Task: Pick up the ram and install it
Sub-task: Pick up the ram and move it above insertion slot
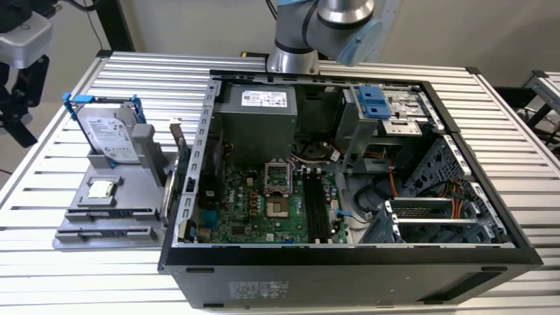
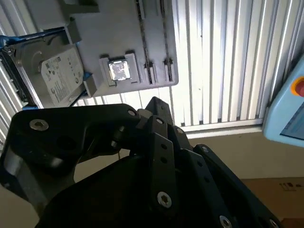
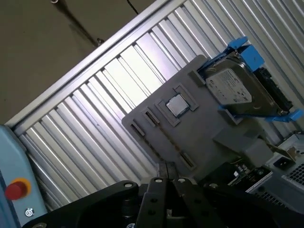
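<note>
My gripper [image 1: 16, 125] hangs above the table's edge at the exterior view's left, well clear of the grey holder [image 1: 131, 200]. In both wrist views its black fingers [image 3: 160, 172] lie together with nothing between them, so the gripper [image 2: 155, 101] is shut. The holder [image 2: 118, 33] lies below it at a distance. Two long narrow slots run along the holder. A thin dark strip [image 2: 145, 42] stands edge-on in one and looks like the ram. The motherboard's black slots [image 1: 315, 205] lie inside the open case.
A silver hard drive [image 1: 112, 134] in a blue frame leans on the holder, with a small square processor chip [image 1: 101, 189] beside it. The open computer case [image 1: 350, 256] fills the table's middle and right. A light blue pendant [image 2: 289, 104] with a red button lies beyond the table edge.
</note>
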Motion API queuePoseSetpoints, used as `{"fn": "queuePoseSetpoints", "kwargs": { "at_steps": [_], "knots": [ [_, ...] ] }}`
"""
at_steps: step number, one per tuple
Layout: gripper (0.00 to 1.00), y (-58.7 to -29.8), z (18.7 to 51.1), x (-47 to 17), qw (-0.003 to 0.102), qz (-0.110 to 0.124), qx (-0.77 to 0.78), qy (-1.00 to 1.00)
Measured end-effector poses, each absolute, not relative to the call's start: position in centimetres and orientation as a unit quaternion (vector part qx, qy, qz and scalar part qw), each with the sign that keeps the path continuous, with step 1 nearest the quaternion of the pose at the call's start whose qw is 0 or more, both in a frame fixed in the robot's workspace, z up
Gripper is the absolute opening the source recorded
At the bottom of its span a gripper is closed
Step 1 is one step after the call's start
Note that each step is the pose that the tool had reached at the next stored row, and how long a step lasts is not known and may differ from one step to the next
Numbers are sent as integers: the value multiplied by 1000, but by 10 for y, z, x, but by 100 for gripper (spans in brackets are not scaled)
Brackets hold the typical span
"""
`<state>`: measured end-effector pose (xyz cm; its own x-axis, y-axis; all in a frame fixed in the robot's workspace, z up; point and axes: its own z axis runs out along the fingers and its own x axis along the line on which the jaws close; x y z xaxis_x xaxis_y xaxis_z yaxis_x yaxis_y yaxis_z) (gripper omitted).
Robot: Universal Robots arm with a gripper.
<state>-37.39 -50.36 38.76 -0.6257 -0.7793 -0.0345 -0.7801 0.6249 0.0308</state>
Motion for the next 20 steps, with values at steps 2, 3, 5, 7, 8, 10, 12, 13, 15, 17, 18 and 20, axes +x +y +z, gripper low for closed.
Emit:
{"fn": "queuePoseSetpoints", "kwargs": {
  "at_steps": [2, 3, 5, 7, 8, 10, 12, 13, 15, 17, 18, 20],
  "knots": [
    [0, -504, 388, -374, 10, 21, -444, 896],
    [0, -504, 388, -374, 11, 20, -449, 893],
    [0, -504, 388, -374, 11, 20, -460, 888],
    [0, -504, 388, -374, 11, 20, -470, 882],
    [0, -504, 388, -374, 11, 20, -475, 880],
    [0, -504, 388, -374, 11, 20, -482, 876],
    [0, -504, 388, -374, 11, 20, -489, 872],
    [0, -504, 388, -374, 11, 20, -492, 870],
    [0, -504, 388, -374, 11, 20, -499, 866],
    [0, -504, 388, -374, 10, 21, -509, 860],
    [0, -504, 388, -374, 10, 21, -514, 857],
    [0, -504, 388, -374, 10, 21, -525, 851]
  ]
}}
